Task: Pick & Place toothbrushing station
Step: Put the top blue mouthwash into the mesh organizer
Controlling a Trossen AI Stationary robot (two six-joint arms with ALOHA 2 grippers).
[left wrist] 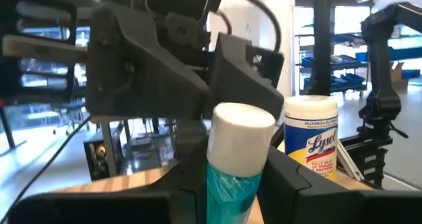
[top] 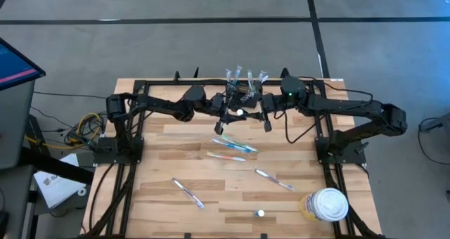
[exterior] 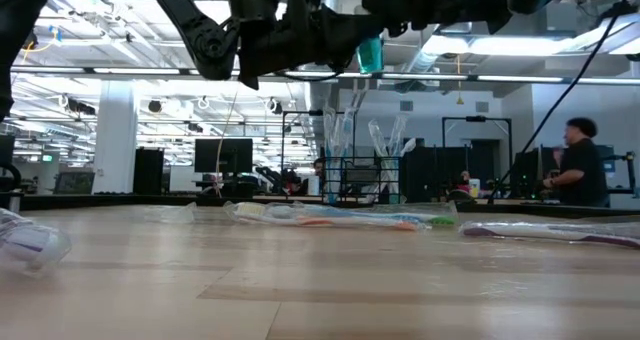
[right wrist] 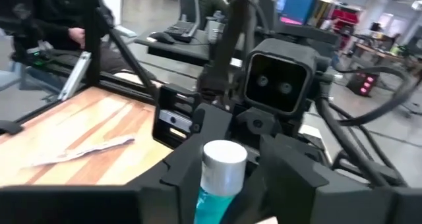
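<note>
A small blue tube (top: 240,112) with a white cap (left wrist: 241,122) hangs in the air above the far middle of the table, upright, cap up. My left gripper (top: 232,112) reaches in from the left and is shut on it. My right gripper (top: 252,113) faces it from the right and is open, its fingers (right wrist: 184,168) standing on either side of the same tube (right wrist: 217,191) with a slim gap showing. The toothbrushing station (top: 244,83), a black wire-mesh holder with wrapped toothbrushes standing in it, rests on the table's far edge just beyond both grippers. My left gripper pinches the tube's blue body just under the cap (left wrist: 227,188) between its two fingers (left wrist: 287,184). The fingers come in roughly level from the table's left and lie across the tube. The tube stands upright in the hold, lifted well clear of the table.
Wrapped toothbrushes lie on the table at the middle (top: 235,145), right of middle (top: 274,180) and near left (top: 188,193). A round white-lidded tub (top: 329,204) stands at the near right corner. A small white piece (top: 261,213) lies near the front edge.
</note>
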